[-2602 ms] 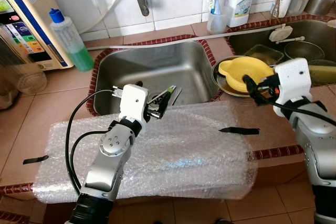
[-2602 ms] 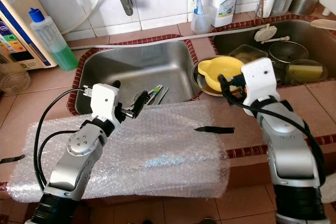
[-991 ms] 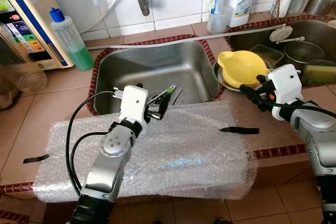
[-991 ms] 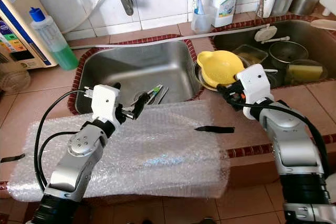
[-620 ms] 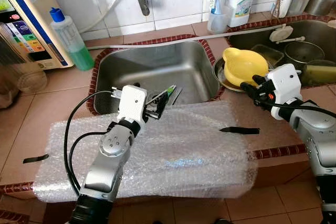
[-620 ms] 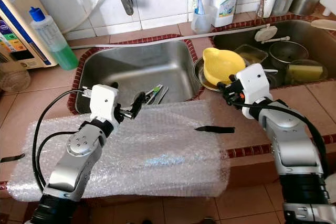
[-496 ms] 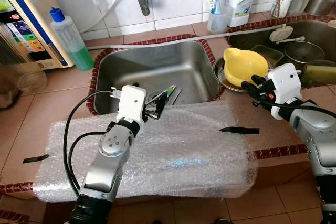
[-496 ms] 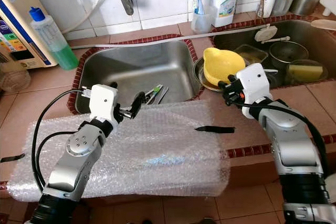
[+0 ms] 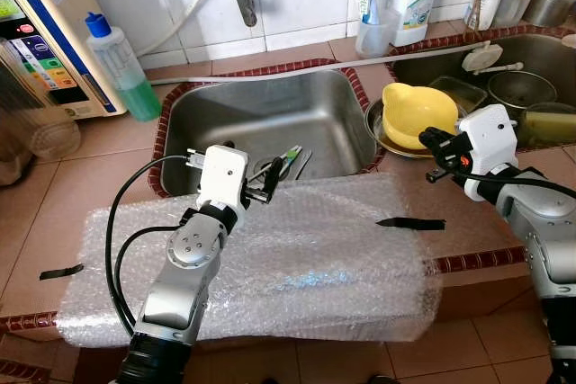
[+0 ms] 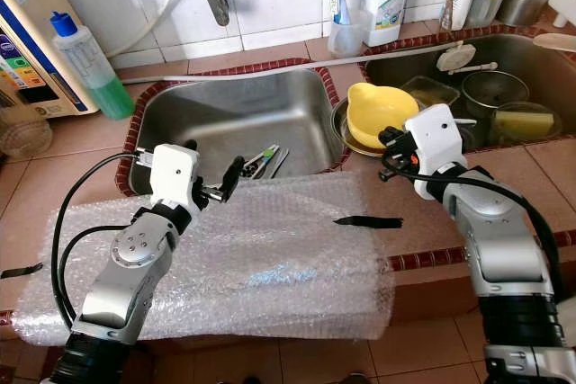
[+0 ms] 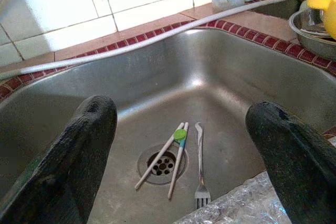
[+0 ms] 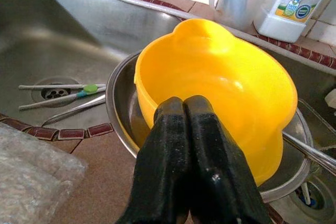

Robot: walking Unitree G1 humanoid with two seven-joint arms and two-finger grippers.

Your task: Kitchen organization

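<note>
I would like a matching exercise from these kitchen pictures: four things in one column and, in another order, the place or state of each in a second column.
Things:
1. fork
2. yellow bowl
3. green soap bottle
4. left end effector

Places or states:
A. stands on the counter beside the sink
B. open, above the sink
C. lies on the sink floor near the drain
D. sits tilted in a metal dish

Pairs: 1-C, 2-D, 3-A, 4-B
</note>
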